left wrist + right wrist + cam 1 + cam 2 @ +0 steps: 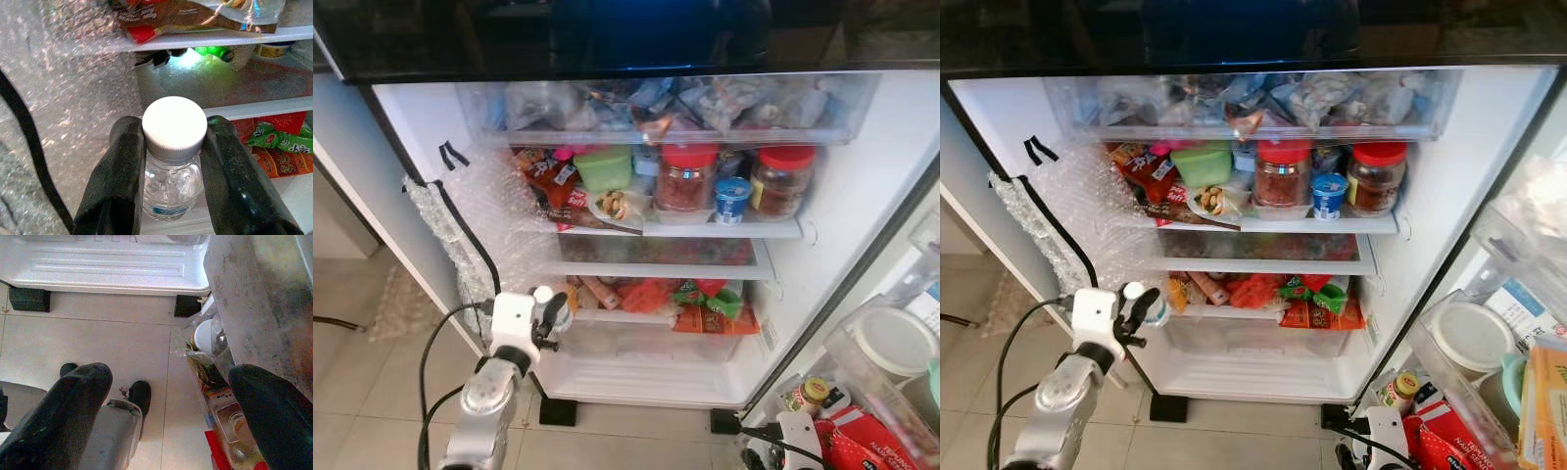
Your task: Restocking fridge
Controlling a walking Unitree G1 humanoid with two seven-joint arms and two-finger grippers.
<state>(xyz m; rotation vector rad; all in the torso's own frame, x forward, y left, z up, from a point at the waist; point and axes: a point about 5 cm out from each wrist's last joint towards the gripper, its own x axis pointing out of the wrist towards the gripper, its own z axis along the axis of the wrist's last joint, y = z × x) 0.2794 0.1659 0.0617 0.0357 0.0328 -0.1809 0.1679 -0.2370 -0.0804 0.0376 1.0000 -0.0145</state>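
As its left gripper (173, 161) clamps a small white-capped water bottle (173, 156) just under the cap — upright, before the open fridge's (862, 186) lower shelves, apparently for shelving — the right gripper (171, 416) hangs spread and empty above the floor.

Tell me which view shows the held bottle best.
The left wrist view: the bottle, white cap and clear body, sits close up between the left gripper fingers. Both eye views show only its small white cap and part of its body by the fridge's lower left.
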